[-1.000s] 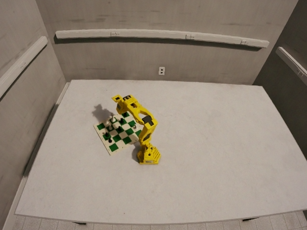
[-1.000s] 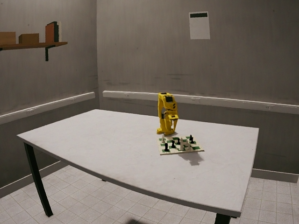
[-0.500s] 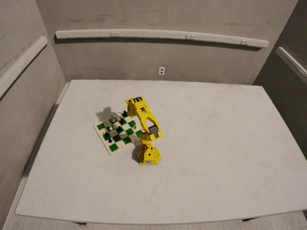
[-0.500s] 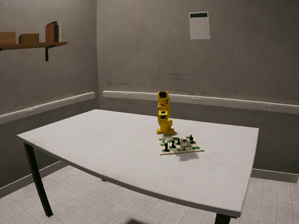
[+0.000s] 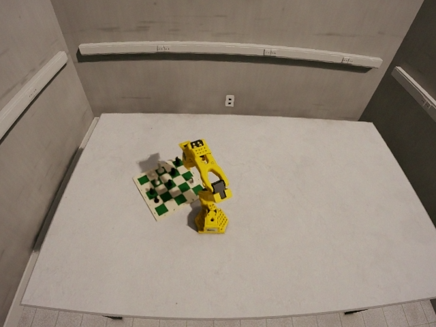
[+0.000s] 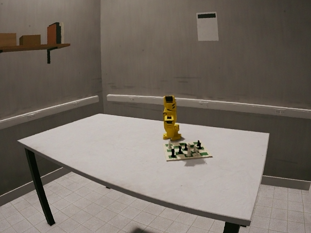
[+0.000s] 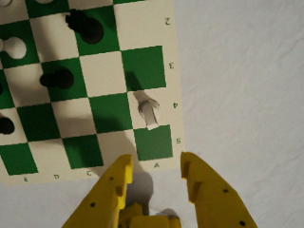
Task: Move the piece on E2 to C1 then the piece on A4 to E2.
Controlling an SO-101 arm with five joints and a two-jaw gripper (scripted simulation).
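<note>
In the wrist view a small white piece [image 7: 147,109] stands upright on A4, the light square by the right edge of the green and cream board [image 7: 71,177] [image 5: 160,214] [image 6: 173,158]. My gripper [image 7: 156,167] hovers above the board's near edge by A5, short of that piece. Its yellow jaws stand a little apart with nothing between them. Black pieces stand on B2 [image 7: 85,26] and C3 [image 7: 57,78]. Another black piece [image 7: 5,125] and a white one [image 7: 14,47] show at the left edge. In the top view the arm [image 5: 208,169] is folded back over the board's right corner.
The arm's yellow base [image 5: 211,219] [image 6: 171,134] stands on the white table [image 5: 299,211] right beside the board. Several more black and white pieces crowd the board's middle [image 6: 187,149]. Grey walls surround the table.
</note>
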